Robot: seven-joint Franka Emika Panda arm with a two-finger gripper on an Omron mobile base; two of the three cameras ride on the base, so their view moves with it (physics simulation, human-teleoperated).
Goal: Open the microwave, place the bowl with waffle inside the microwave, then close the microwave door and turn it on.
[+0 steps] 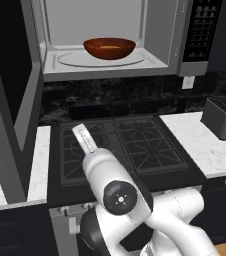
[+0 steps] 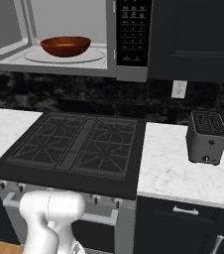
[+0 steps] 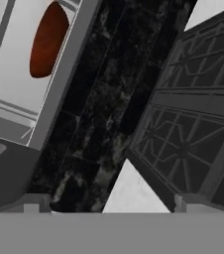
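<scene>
The gripper [image 3: 106, 206], low in the hand view, gapes wide, empty. One bowl [image 1: 109, 48] sits upper centre inside one microwave [image 1: 110, 37], its door [image 1: 12, 95] swung left; one toaster [image 2: 206, 136] stands right.

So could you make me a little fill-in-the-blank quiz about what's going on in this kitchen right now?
1. The bowl sits inside the ____.
2. The microwave door stands ____.
3. The small grey toaster stands on the counter, to the ____ of the stove in the right base view.
4. The stove has ____ pots on its grates.

Missing words: microwave; open; right; no
</scene>
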